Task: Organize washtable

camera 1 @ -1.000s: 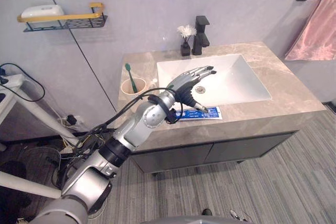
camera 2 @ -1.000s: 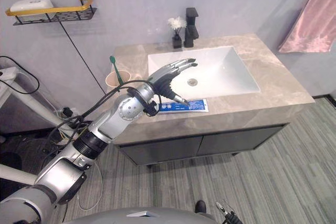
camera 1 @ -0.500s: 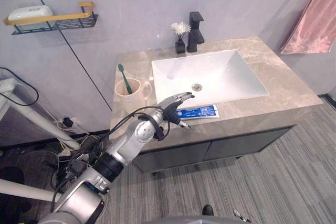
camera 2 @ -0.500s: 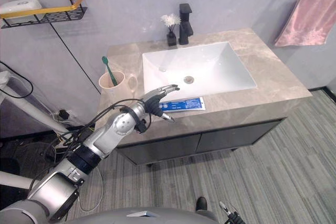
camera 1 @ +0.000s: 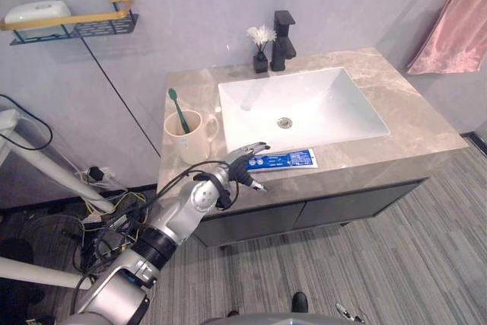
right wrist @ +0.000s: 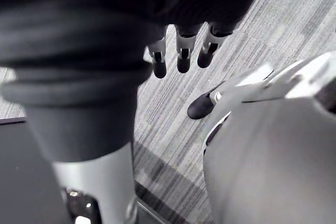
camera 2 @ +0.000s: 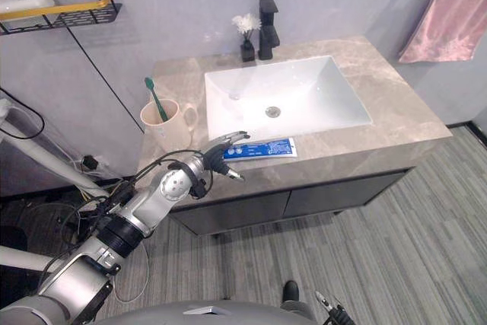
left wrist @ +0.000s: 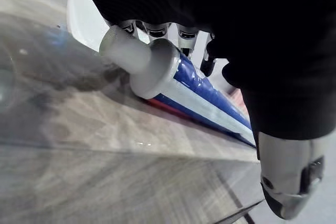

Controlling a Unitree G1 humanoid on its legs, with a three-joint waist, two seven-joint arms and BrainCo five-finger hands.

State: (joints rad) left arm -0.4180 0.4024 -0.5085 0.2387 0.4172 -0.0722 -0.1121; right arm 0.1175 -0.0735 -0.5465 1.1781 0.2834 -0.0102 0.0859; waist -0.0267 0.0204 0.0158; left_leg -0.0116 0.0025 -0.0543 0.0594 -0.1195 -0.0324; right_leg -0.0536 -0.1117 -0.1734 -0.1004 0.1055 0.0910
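Plainly, you are early in the job: the blue-and-white toothpaste tube (camera 1: 291, 160) lies flat on the grey-brown marble countertop (camera 1: 415, 129), along the front lip of the white rectangular sink basin (camera 1: 327, 108), and it is not yet lifted. Your left hand (camera 1: 242, 164) hovers over the tube's white screw cap (left wrist: 140, 59), with the fingers loosely extended above it and the thumb standing apart on the near side, so nothing is gripped. My reading is that the grasp comes next, followed by carrying the tube to wherever it belongs. That may be the cream ceramic mug (camera 1: 185, 133) just to the left, which already holds the green toothbrush (camera 1: 177, 109) upright. Your right hand (right wrist: 182, 55) hangs low over the striped floor, fingers relaxed and holding nothing. The black faucet (camera 1: 283, 39) and the small dark vase of white flowers (camera 1: 261, 48) behind the basin look settled and probably need no attention. You cannot tell from the wrist view whether any fingertip touches the tube, since the dark cover hides the contact and cuts off the tube's far end. The pale object on the yellow-railed wall shelf (camera 1: 76, 23) is too small to identify.
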